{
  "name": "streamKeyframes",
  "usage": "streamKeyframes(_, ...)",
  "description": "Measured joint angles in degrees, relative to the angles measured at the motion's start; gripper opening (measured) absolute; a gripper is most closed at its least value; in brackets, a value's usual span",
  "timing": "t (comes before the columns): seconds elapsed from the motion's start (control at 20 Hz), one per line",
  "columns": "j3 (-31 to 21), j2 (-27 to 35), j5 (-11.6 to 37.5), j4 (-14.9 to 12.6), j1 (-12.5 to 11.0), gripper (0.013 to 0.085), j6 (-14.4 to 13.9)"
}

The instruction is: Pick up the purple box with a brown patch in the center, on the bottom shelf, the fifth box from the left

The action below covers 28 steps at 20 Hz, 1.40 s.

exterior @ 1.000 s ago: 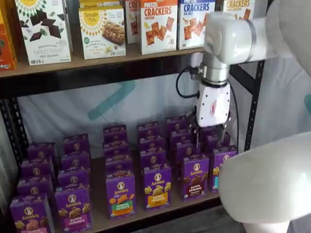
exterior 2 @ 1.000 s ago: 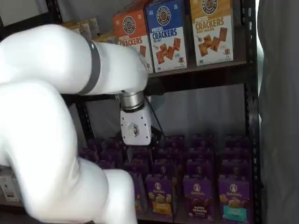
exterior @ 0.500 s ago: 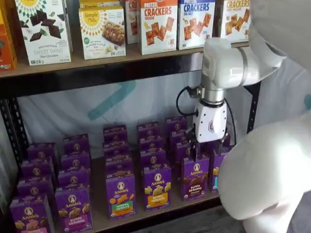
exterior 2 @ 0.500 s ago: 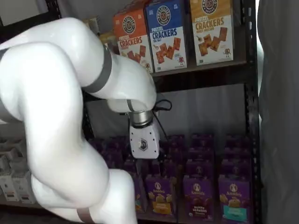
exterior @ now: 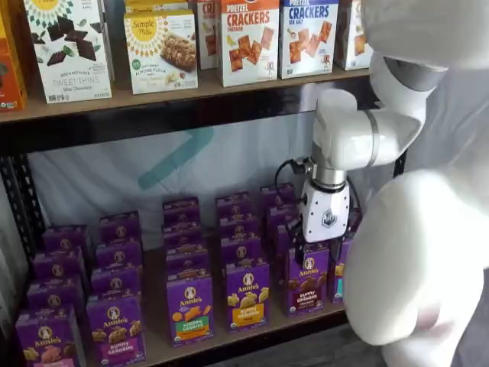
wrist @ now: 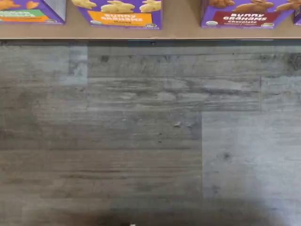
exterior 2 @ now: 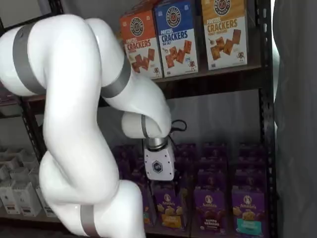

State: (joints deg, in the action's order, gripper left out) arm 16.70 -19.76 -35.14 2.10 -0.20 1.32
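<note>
The purple box (exterior: 308, 281) with a dark brown band stands at the front of its row on the bottom shelf (exterior: 155, 310); it also shows in a shelf view (exterior 2: 210, 212). In the wrist view its lower face reads "Bunny Grahams Chocolate" (wrist: 242, 16) at the shelf board's edge (wrist: 181, 28). My gripper (exterior: 317, 252) hangs right above and in front of this box's top. Its black fingers (exterior: 299, 251) are open, with a gap as wide as the box. Its white body (exterior 2: 157, 166) shows in a shelf view, with the fingers there hard to make out.
An orange-band carton (exterior: 247, 294) and a green-band carton (exterior: 190, 310) stand beside the box. A teal-band carton (exterior 2: 248, 218) stands on its other side. Cracker boxes (exterior: 249, 38) fill the upper shelf. A black rack post (exterior 2: 268, 124) stands at the right. My arm's big white links (exterior: 428, 267) block part of the view.
The gripper has come down and drifted a little left, from higher up in front of the shelf to just above the front brown-band box. The arm's big links have swung further into both shelf views.
</note>
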Motion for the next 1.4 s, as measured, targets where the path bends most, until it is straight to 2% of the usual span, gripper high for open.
streamKeyframes(0.25, 0.35, 7.40, 8.72, -1.24, -0.26, 0.0850, -0.57)
streamKeyframes(0.35, 1.19, 10.45, 10.49, 0.52, -0.33, 0.0850, 1.15)
streamKeyframes(0.5, 2.45, 14.81, 13.21, 0.24, -0.61, 0.0850, 1.24)
streamKeyframes(0.6, 3.31, 17.45, 14.80, 2.62, -0.54, 0.0850, 3.47)
streamKeyframes(0.65, 3.72, 18.78, 15.83, 2.63, -0.55, 0.0850, 3.54)
streamKeyframes(0.9, 6.04, 23.70, 18.33, 0.13, -0.73, 0.0850, 1.43)
streamKeyframes(0.95, 6.57, 24.60, 18.72, 0.12, -0.71, 0.0850, 1.42)
streamKeyframes(1.05, 7.78, 26.60, 19.53, 2.03, -0.48, 0.0850, 3.07)
streamKeyframes(1.1, 8.28, 27.34, 19.74, 1.84, -0.51, 0.0850, 2.91)
streamKeyframes(1.2, 9.39, 29.16, 20.83, -2.47, -1.10, 0.0850, -0.69)
streamKeyframes(1.25, 9.98, 29.99, 21.06, -3.10, -1.20, 0.0850, -1.15)
streamKeyframes(1.3, 10.72, 30.93, 21.15, -3.05, -1.25, 0.0850, -1.04)
streamKeyframes(1.4, 11.93, 32.45, 21.28, -1.11, -1.16, 0.0850, 0.78)
